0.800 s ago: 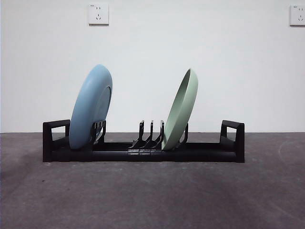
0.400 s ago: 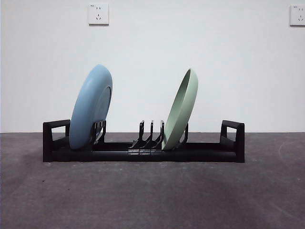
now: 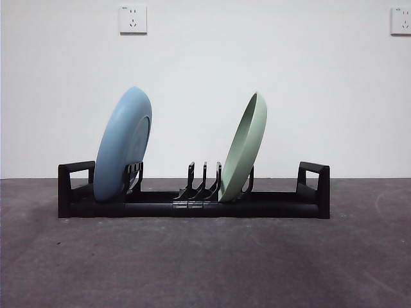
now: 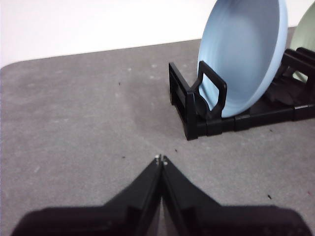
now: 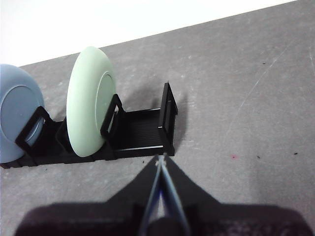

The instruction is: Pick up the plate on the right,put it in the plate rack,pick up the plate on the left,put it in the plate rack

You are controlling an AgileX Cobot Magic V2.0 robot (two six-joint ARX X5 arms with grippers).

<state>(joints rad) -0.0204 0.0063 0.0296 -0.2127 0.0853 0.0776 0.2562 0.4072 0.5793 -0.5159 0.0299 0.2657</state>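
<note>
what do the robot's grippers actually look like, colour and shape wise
Only the wrist views show them. The left gripper has two matte black jaws that taper like wedges to a narrow point, with tiny pale metallic specks at the tips. The right gripper is the same black tapered shape, with a bluish edge along its inner faces. No cables, markings or labels are visible.

A round blue plate (image 3: 123, 144) stands leaning in the long black plastic pronged rack (image 3: 192, 206) at its left end; a round pale green plate (image 3: 243, 147) leans right of centre.
</note>
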